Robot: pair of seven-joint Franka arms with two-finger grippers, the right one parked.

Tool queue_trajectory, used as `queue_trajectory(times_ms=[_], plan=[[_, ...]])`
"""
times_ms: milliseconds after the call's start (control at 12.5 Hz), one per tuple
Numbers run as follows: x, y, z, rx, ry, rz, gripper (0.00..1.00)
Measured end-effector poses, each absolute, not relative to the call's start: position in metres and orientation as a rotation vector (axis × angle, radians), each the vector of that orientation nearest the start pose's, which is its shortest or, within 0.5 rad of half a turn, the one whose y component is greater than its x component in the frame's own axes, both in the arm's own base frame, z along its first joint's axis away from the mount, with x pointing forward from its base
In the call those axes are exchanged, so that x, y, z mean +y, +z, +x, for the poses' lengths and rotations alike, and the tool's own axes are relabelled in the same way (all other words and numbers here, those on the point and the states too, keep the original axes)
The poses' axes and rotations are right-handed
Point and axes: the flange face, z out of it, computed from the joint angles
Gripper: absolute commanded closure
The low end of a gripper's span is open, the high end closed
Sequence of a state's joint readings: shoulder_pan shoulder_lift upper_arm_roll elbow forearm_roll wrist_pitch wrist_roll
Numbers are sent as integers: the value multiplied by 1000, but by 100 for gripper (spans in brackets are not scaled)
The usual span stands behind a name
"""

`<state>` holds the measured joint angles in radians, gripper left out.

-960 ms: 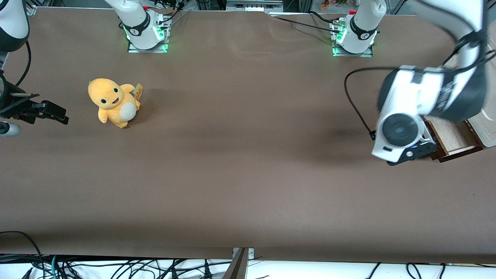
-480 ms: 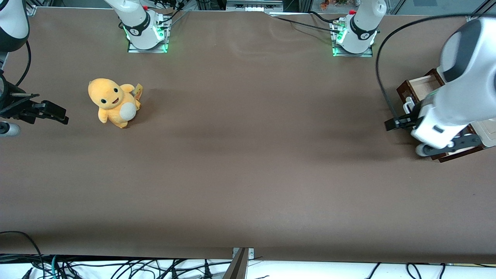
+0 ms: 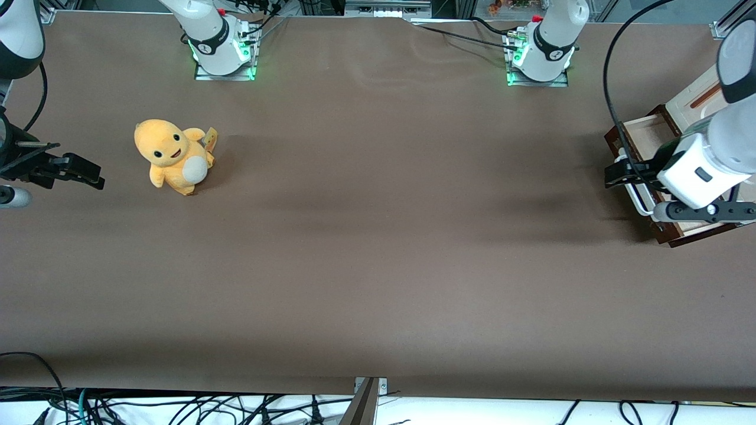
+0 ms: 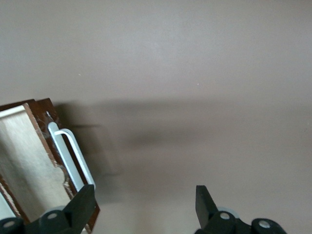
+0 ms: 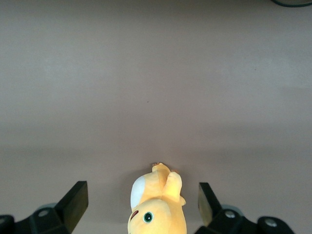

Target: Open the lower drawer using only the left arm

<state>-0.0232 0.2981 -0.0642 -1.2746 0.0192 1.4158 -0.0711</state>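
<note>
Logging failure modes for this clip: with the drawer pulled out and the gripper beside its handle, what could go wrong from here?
1. The gripper is open with one finger right at the white bar handle of the lower drawer; a sideways move could snag the bar and drag the cabinet.
2. The left arm hangs over the open drawer, so dropping lower might hit its front edge.

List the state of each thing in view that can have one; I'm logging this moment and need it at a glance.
Lower drawer: pulled open, pale lining showing.
Handle: free, nothing gripping it.
Gripper: open, empty, in front of the drawer, one finger beside the handle's end.
Plush toy: lying on the table, toward the parked arm's end, untouched.
</note>
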Motion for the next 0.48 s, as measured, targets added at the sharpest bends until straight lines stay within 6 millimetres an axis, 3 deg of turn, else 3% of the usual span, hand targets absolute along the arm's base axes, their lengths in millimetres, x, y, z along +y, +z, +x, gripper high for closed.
queue_trajectory(times_ms=[240, 480], plan=[[-19, 587, 620, 68, 211, -3117, 8], [-4, 602, 613, 80, 180, -3116, 4]])
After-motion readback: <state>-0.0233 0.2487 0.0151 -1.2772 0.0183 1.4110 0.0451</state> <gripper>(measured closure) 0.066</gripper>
